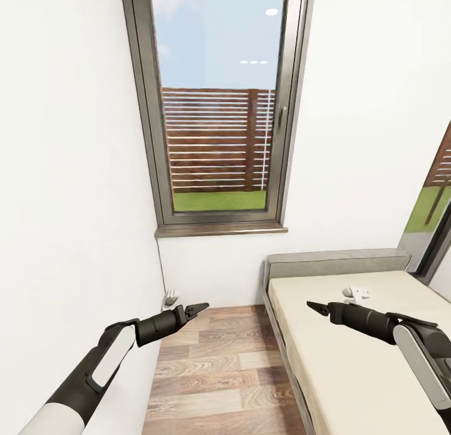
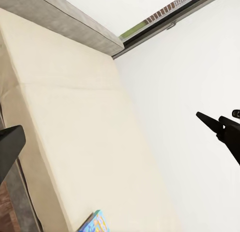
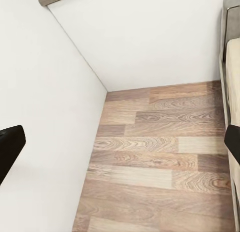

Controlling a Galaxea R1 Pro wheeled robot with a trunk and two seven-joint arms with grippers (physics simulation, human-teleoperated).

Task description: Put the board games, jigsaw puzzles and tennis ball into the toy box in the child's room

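Bed [image 1: 351, 360] fills right side, bare mattress ahead. Left gripper [image 1: 195, 310] and right gripper [image 1: 316, 307] hover, jaws parted, holding nothing. 1 board game [image 2: 95, 223] corner shows on mattress edge. Risk: turning base clips bed frame.

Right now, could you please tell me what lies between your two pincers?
In the head view, bare wood floor and the bed's near edge lie between the left pincer and right pincer; nothing else.
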